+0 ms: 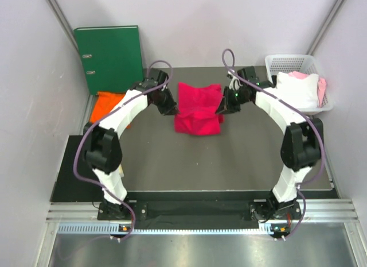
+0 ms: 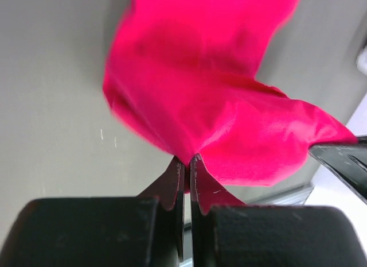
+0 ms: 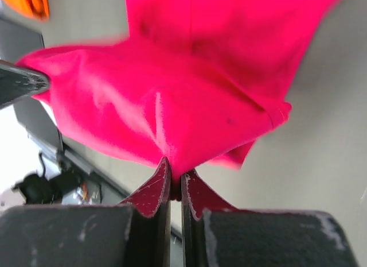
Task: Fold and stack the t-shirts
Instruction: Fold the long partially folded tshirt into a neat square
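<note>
The crimson-pink t-shirt point(image 1: 198, 108) hangs partly folded over the middle of the dark table, held up between both arms. My left gripper point(image 1: 170, 110) is shut on its left edge; in the left wrist view the cloth point(image 2: 218, 89) bunches at the closed fingertips point(image 2: 187, 161). My right gripper point(image 1: 221, 108) is shut on its right edge; in the right wrist view the cloth point(image 3: 189, 89) is pinched at the closed tips point(image 3: 175, 170). The orange t-shirt point(image 1: 106, 104) lies at the table's far left, partly behind my left arm, and shows at a corner of the right wrist view point(image 3: 26, 3).
A green ring binder point(image 1: 110, 55) leans against the back wall at the left. A white basket point(image 1: 281, 64) at the back right holds white and pink cloth point(image 1: 298, 88). Side walls close in on both sides.
</note>
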